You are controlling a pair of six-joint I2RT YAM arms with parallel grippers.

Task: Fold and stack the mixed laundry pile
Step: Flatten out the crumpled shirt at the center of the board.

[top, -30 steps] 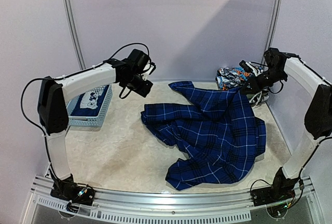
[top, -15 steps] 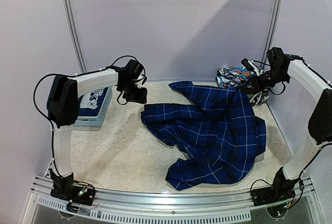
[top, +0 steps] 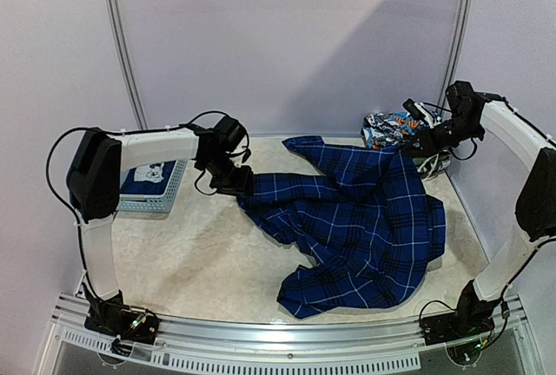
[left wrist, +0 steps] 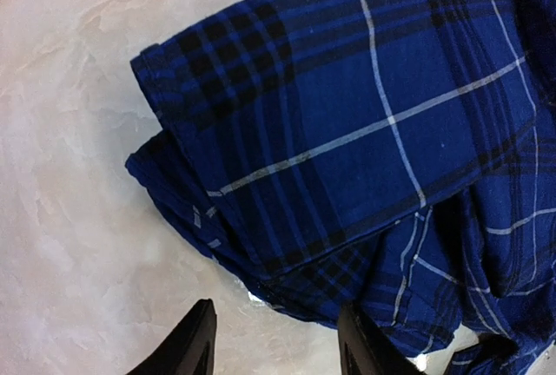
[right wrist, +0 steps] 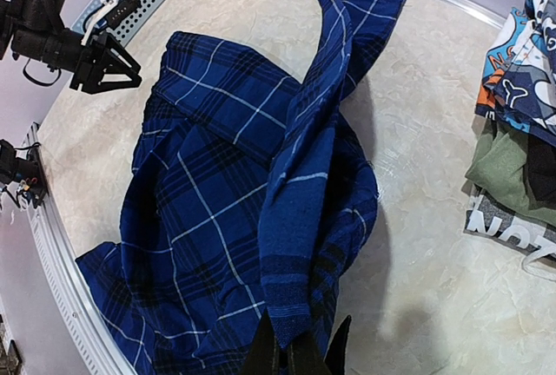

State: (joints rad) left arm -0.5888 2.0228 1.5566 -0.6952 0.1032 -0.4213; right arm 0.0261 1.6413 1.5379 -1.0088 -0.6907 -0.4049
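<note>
A blue-and-black plaid shirt [top: 356, 219] lies rumpled across the middle of the table. My left gripper [top: 236, 186] hangs low at the shirt's left folded corner [left wrist: 287, 132]. It is open, its fingertips [left wrist: 187, 345] straddling the hem just above the table, with nothing gripped. My right gripper [top: 419, 145] is shut on a strip of the plaid shirt [right wrist: 300, 245] and holds it raised at the back right. The rest of the laundry pile [top: 395, 128] sits behind it, colourful printed and olive garments [right wrist: 521, 88].
A light-blue slotted basket [top: 169, 193] stands at the left, holding a navy T-shirt with a pale print [top: 148, 171]. The back wall runs close behind the pile. A metal rail [top: 287, 340] edges the table's front.
My left gripper has swung down and toward the front, to the shirt's left corner. The right gripper keeps its hold and has barely moved.
</note>
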